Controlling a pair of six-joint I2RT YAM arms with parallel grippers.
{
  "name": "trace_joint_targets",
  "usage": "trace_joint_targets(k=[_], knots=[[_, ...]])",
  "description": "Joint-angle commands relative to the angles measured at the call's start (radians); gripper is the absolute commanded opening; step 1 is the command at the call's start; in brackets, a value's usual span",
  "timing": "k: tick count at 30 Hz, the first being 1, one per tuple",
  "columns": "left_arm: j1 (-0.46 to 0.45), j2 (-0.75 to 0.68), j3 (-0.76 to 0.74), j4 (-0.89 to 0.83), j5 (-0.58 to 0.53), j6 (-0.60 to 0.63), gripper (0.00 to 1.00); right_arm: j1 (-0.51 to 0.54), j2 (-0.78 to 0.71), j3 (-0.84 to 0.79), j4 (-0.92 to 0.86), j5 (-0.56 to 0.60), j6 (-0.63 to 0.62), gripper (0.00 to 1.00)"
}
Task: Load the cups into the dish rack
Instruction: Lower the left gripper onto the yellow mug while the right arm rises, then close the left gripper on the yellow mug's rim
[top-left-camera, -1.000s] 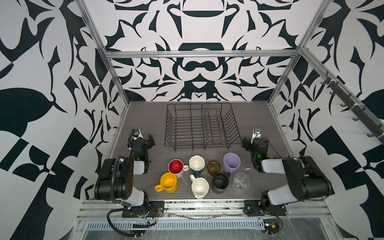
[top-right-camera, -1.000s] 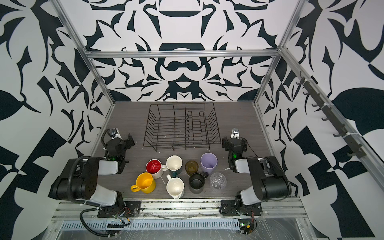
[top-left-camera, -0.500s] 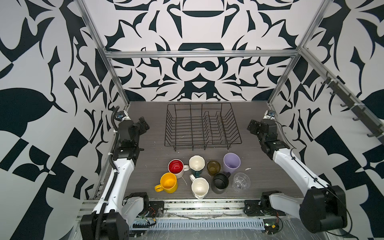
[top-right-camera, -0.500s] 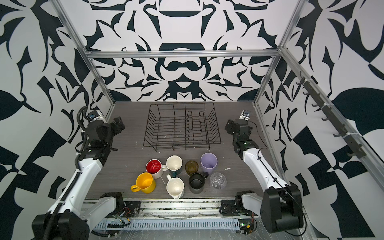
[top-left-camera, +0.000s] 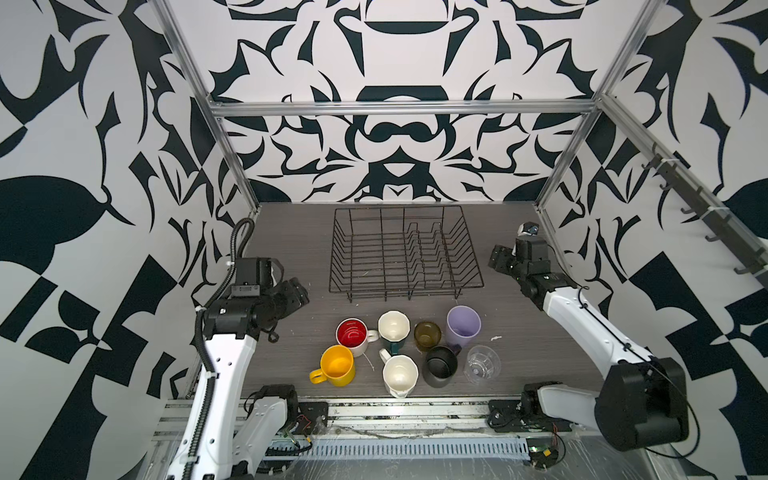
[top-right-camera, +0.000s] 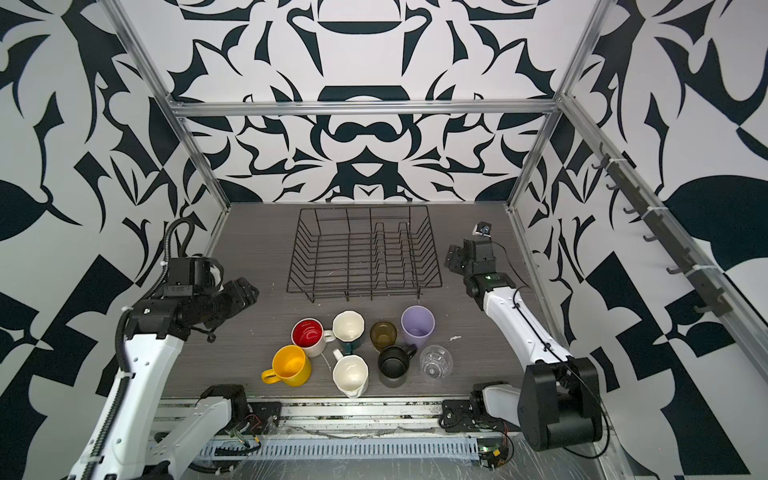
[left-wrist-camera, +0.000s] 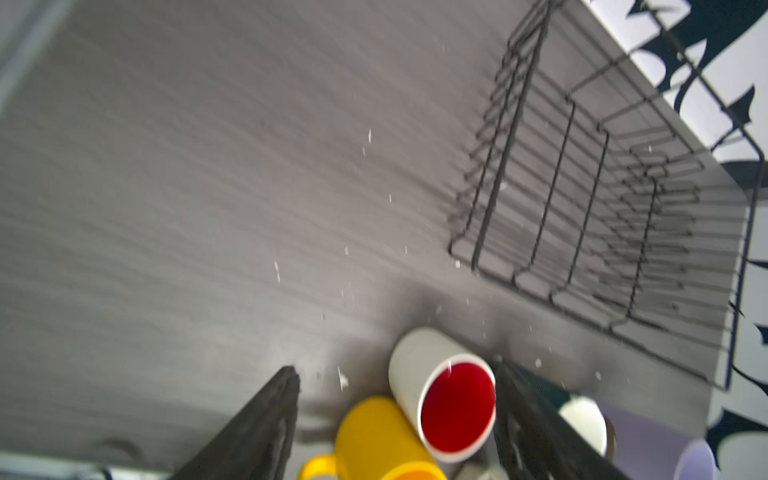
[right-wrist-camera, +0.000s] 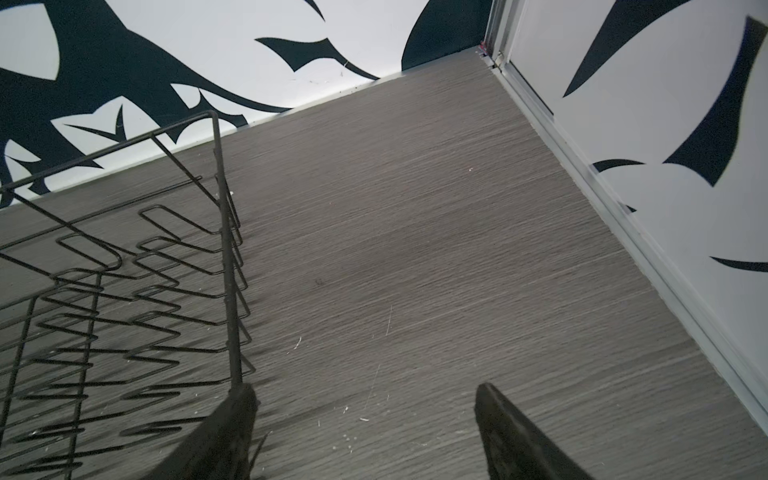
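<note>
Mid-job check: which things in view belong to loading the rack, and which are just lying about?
Job (none loaded yet): dish rack, yellow mug, white mug red inside, cream faceted mug, teal faceted mug, amber glass, lilac tumbler, black mug, clear glass.

Lying about: small white scrap beside the lilac tumbler; hook rail on the side wall.

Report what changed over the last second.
Both arms unfolded from their tucked pose at the front and reached toward the back. The left gripper then swung back in and now hovers open, left of the white mug with red inside. The right gripper stays open beside the black wire dish rack. Nothing was grasped. All eight cups and the rack stayed put.
</note>
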Motion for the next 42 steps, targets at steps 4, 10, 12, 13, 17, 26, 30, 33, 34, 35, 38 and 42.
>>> trace_joint_targets(k=[4, 10, 12, 13, 17, 26, 30, 33, 34, 35, 38, 42], knots=[[-0.086, -0.046, -0.057, -0.175, 0.034, -0.101, 0.74, -0.001, 0.024, 0.055, 0.009, -0.033, 0.008, 0.84], [-0.325, 0.062, -0.013, -0.235, -0.072, -0.144, 0.73, -0.001, 0.022, 0.061, -0.002, -0.039, 0.012, 0.84], [-0.405, 0.093, -0.011, -0.248, -0.105, -0.182, 0.73, -0.001, 0.011, 0.058, -0.006, -0.043, 0.013, 0.84], [-0.435, 0.101, -0.016, -0.251, -0.12, -0.203, 0.73, -0.001, 0.003, 0.055, -0.009, -0.041, 0.013, 0.84], [-0.503, 0.112, -0.053, -0.245, -0.143, -0.257, 0.72, -0.001, -0.027, 0.041, -0.017, -0.034, 0.007, 0.84], [-0.598, 0.161, -0.074, -0.29, -0.191, -0.321, 0.63, 0.0, -0.058, 0.033, -0.03, -0.031, 0.002, 0.84], [-0.636, 0.198, -0.09, -0.313, -0.203, -0.352, 0.6, 0.0, -0.063, 0.031, -0.032, -0.033, 0.004, 0.84], [-0.642, 0.21, -0.106, -0.308, -0.203, -0.362, 0.59, -0.001, -0.065, 0.03, -0.035, -0.033, 0.005, 0.83], [-0.641, 0.212, -0.11, -0.304, -0.203, -0.364, 0.58, 0.0, -0.067, 0.03, -0.035, -0.034, 0.005, 0.83], [-0.642, 0.214, -0.114, -0.3, -0.203, -0.365, 0.58, 0.0, -0.068, 0.029, -0.035, -0.035, 0.005, 0.83], [-0.642, 0.229, -0.135, -0.267, -0.199, -0.368, 0.58, 0.0, -0.074, 0.029, -0.035, -0.038, 0.009, 0.83], [-0.642, 0.26, -0.161, -0.234, -0.196, -0.368, 0.57, 0.0, -0.084, 0.023, -0.035, -0.039, 0.01, 0.83]])
